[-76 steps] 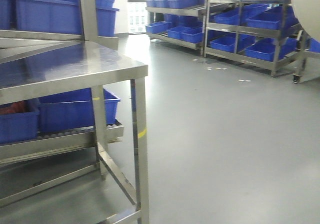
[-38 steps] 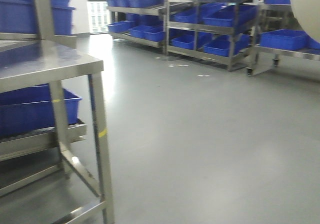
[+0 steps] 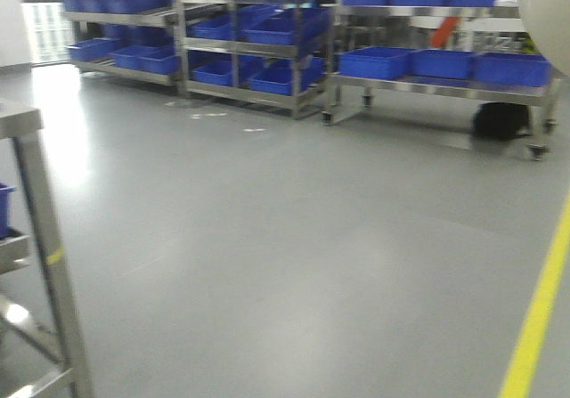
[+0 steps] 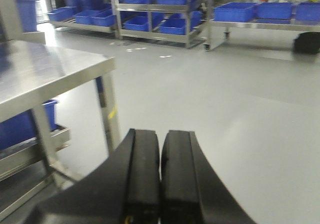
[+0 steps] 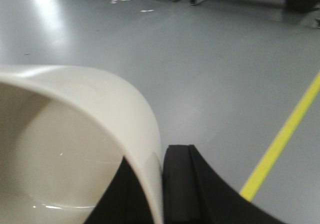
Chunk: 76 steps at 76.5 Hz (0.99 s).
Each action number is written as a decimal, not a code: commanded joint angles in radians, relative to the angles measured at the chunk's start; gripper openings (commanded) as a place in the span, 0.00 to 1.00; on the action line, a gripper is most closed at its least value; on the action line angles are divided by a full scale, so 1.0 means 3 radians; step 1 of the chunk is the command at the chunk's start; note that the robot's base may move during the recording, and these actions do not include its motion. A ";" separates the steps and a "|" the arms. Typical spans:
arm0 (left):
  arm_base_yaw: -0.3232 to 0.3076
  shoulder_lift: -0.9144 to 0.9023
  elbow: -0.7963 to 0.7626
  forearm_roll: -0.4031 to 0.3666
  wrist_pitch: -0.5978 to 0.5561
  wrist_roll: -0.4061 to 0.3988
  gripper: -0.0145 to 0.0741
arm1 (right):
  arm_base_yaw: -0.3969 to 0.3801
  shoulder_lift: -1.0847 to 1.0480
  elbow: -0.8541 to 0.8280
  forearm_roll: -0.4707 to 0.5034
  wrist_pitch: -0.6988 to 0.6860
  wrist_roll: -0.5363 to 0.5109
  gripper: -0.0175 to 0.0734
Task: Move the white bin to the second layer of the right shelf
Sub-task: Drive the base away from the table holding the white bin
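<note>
The white bin [image 5: 90,134] is a round cream-white glossy tub. My right gripper [image 5: 161,159] is shut on its rim, one finger inside the wall and one finger [image 5: 182,184] outside. The bin's curved side also shows at the top right of the front view [image 3: 545,11]. My left gripper [image 4: 160,149] is shut and empty, held above the grey floor beside a steel table [image 4: 45,73]. Steel racks with blue crates [image 3: 267,77] stand across the room; I cannot tell which is the right shelf, and no roller tracks show.
A steel table leg [image 3: 49,264] stands at the left. A wheeled steel cart with blue crates [image 3: 445,64] stands far right, a dark object [image 3: 499,120] beneath it. A yellow floor line [image 3: 539,309] runs along the right. Grey floor lies between.
The front view has swung right: the steel table slid out to the left edge, the far racks shifted left, and the wheeled cart and yellow line came into view.
</note>
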State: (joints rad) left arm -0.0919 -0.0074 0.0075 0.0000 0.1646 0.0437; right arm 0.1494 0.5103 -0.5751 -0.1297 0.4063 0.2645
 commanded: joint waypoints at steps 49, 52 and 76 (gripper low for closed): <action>-0.0019 -0.0046 0.0123 0.0000 -0.0291 -0.0018 0.26 | -0.0020 0.0004 -0.0098 -0.0026 -0.0362 -0.0008 0.25; -0.0019 -0.0046 0.0123 0.0000 -0.0291 -0.0018 0.26 | -0.0020 0.0004 -0.0098 -0.0026 -0.0362 -0.0008 0.25; -0.0019 -0.0046 0.0123 0.0000 -0.0291 -0.0018 0.26 | -0.0020 0.0004 -0.0098 -0.0026 -0.0362 -0.0008 0.25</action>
State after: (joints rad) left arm -0.0919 -0.0074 0.0075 0.0000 0.1646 0.0437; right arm 0.1494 0.5103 -0.5751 -0.1297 0.4063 0.2645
